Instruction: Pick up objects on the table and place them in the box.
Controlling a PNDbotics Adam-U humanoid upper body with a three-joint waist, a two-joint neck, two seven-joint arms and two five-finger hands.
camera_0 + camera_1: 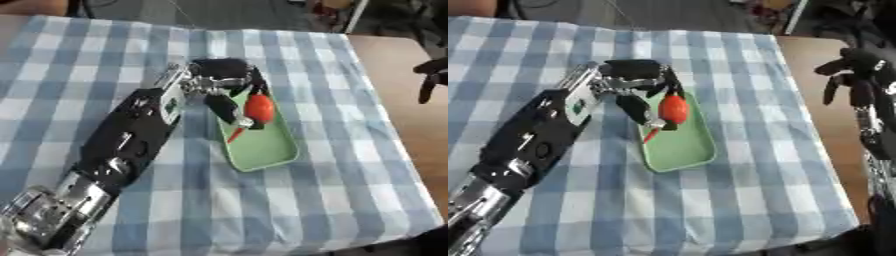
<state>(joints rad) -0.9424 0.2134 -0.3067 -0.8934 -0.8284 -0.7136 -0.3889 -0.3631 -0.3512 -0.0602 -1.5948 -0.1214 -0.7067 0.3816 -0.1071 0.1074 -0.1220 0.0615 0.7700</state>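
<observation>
- Left eye view showed my left hand (229,87) reaching over the far end of the green box (267,145), fingers and thumb curled round an orange-red object (259,109).
- That object was bulb-shaped with a thin orange tip pointing down toward the near left; I could not identify it further. It sat within the box outline, its tip at or just above the floor; contact could not be confirmed.
- Handling judgement: it looked light and smooth-skinned, probably slippery at the rounded body and weak at the narrow tip. The widest part of the bulb seemed the proper place to hold it, never the tip.
- Green box: shallow, rounded corners, low rim, lying askew on the blue-and-white checked cloth (350,190). I judged it light enough to slide if knocked.
- Right eye view showed my right hand (857,70) well apart, off the cloth beside the wooden table edge (815,55), fingers hanging relaxed, holding nothing.
- No other loose objects were noted on the cloth.
</observation>
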